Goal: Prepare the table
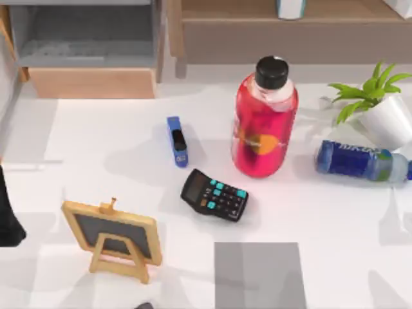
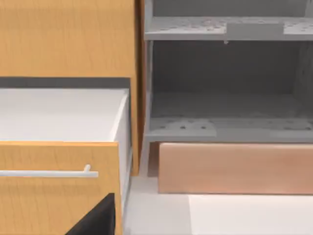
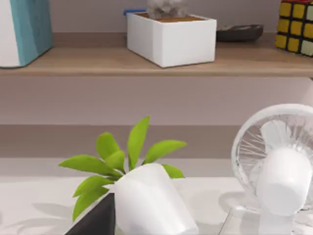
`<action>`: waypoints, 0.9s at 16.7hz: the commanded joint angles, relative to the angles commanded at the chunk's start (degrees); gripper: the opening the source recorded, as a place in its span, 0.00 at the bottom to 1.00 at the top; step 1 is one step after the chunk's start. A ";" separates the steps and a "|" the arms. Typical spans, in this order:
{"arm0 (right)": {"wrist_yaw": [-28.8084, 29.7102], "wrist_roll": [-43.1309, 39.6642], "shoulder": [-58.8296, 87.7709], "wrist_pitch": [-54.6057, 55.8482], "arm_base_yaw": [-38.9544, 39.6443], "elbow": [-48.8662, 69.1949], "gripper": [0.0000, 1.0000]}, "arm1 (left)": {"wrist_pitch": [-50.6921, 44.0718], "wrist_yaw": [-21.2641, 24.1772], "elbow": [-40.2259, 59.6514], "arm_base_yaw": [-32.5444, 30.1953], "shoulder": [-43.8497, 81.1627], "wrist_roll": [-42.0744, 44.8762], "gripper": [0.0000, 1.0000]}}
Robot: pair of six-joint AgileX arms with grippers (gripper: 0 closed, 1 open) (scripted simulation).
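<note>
Top view placed the calculator (image 1: 214, 195) mid-desk (image 1: 335, 219), long axis ten-to-four, at three o'clock from our left arm (image 1: 9, 212); end effector states we couldn't tell.

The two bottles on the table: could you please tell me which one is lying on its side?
The blue bottle lies on its side near the potted plant; the red bottle stands upright.

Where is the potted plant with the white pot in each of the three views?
Top view: potted plant at the right edge of the table, behind the lying blue bottle.
Left wrist view: not in it; it faces the shelf cabinet.
Right wrist view: potted plant low in the foreground, beside a white fan.
Shared landmark: the wooden shelf.
</note>
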 joint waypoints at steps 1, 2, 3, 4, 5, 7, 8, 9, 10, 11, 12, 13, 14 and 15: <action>0.00 0.00 0.00 0.00 0.00 0.00 1.00 | 0.00 0.00 0.00 0.00 0.00 0.00 1.00; 0.00 0.00 0.00 0.00 0.00 0.00 1.00 | 0.00 0.00 0.00 0.00 0.00 0.00 1.00; 0.00 0.00 0.00 0.00 0.00 0.00 1.00 | -0.32 -0.04 0.48 0.12 0.53 0.19 1.00; 0.00 0.00 0.00 0.00 0.00 0.00 1.00 | -0.97 -0.10 1.47 0.35 1.59 0.57 1.00; 0.00 0.00 0.00 0.00 0.00 0.00 1.00 | -1.97 -0.20 2.99 0.67 3.19 1.13 1.00; 0.00 0.00 0.00 0.00 0.00 0.00 1.00 | -5.10 -0.43 7.79 1.60 8.06 2.80 1.00; 0.00 0.00 0.00 0.00 0.00 0.00 1.00 | -7.10 -0.55 10.93 2.18 11.16 3.82 1.00; 0.00 0.00 0.00 0.00 0.00 0.00 1.00 | -9.31 -0.68 14.49 2.84 14.64 4.93 1.00; 0.00 0.00 0.00 0.00 0.00 0.00 1.00 | -11.71 -0.81 18.44 3.58 18.48 6.09 1.00; 0.00 0.00 0.00 0.00 0.00 0.00 1.00 | -14.29 -0.93 22.89 4.42 22.72 7.31 1.00; 0.00 0.00 0.00 0.00 0.00 0.00 1.00 | -16.99 -1.05 27.72 5.29 27.25 8.52 1.00; 0.00 0.00 0.00 0.00 0.00 0.00 1.00 | -19.81 -1.15 32.90 6.18 32.04 9.73 1.00; 0.00 0.00 0.00 0.00 0.00 0.00 1.00 | -22.72 -1.23 38.41 7.06 37.06 10.90 1.00; 0.00 0.00 0.00 0.00 0.00 0.00 1.00 | -25.75 -1.29 44.24 7.94 42.30 12.00 1.00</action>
